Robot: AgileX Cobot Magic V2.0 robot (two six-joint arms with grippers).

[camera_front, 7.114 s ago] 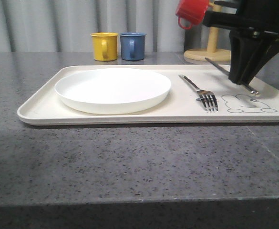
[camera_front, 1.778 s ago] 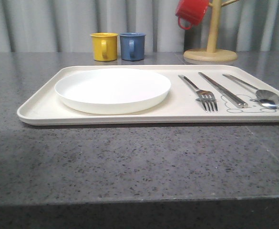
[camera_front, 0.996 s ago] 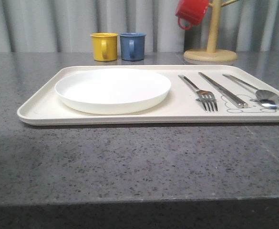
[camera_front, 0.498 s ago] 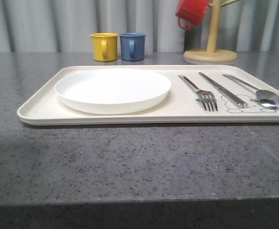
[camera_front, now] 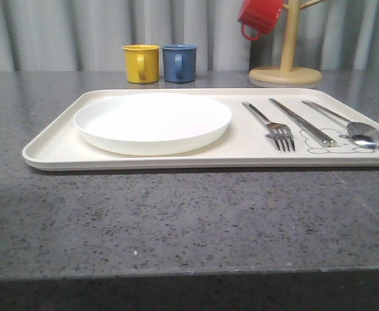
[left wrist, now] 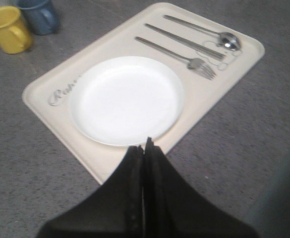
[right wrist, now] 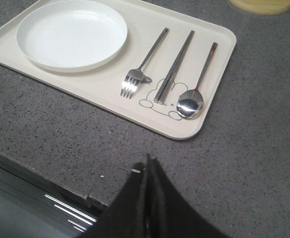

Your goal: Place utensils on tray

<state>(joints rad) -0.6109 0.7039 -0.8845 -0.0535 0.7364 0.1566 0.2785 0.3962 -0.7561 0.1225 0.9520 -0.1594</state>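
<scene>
The cream tray (camera_front: 53, 148) (left wrist: 110, 166) (right wrist: 219, 44) lies on the grey table with three silver utensils side by side on its right part. The fork (camera_front: 275, 126) (left wrist: 177, 54) (right wrist: 142, 67) is nearest the plate, the chopsticks are in the middle, and the spoon (camera_front: 351, 124) (left wrist: 204, 31) (right wrist: 197, 87) is outermost. My left gripper (left wrist: 145, 144) is shut and empty, held above the tray's near edge. My right gripper (right wrist: 148, 161) is shut and empty, over the table near its front edge, apart from the tray.
A round white plate (camera_front: 153, 121) (left wrist: 127, 99) (right wrist: 71, 33) fills the tray's left part. A yellow mug (camera_front: 141, 63) (left wrist: 7, 29) and a blue mug (camera_front: 180, 62) (left wrist: 38, 15) stand behind the tray. A wooden mug tree (camera_front: 286, 68) with a red mug (camera_front: 260, 16) is at the back right.
The right arm that held the chopsticks over the tray 7 s ago has left the front view; chopsticks and spoon now lie on the tray. Nothing on the table has moved in the last second.
</scene>
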